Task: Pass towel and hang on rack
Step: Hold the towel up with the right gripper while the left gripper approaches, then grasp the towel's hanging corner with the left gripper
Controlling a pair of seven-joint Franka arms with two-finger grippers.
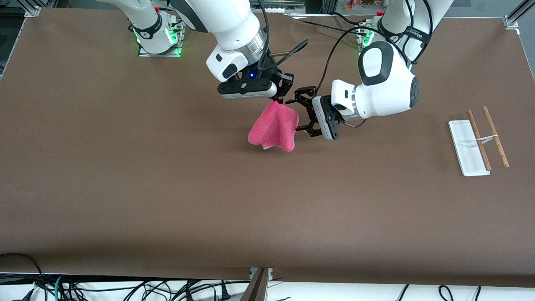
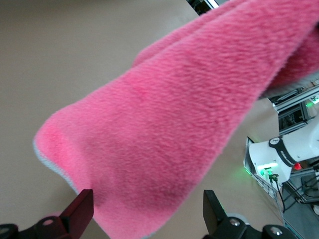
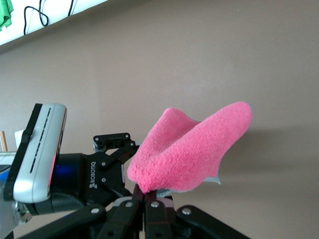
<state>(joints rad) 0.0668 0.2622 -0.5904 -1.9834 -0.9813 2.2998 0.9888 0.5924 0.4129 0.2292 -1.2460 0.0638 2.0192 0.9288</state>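
Right gripper [image 1: 279, 99]: pinching towel [image 1: 273, 130] corner, hanging it mid-table for handover. Left gripper [image 1: 301, 115]: fingers spread around towel's edge, ready to take. Rack [image 1: 468, 146]: toward left arm's end.

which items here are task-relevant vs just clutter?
In play:
- towel, pinched by the right hand over mid-table
- left hand, open around the towel's edge
- rack, toward the left arm's end of the table

Lying about:
- cables below the table edge

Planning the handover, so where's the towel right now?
The towel hangs in the air over mid-table, pinched at its top by the right end effector, with the open left end effector around its edge; the rack sits toward the left arm's end.
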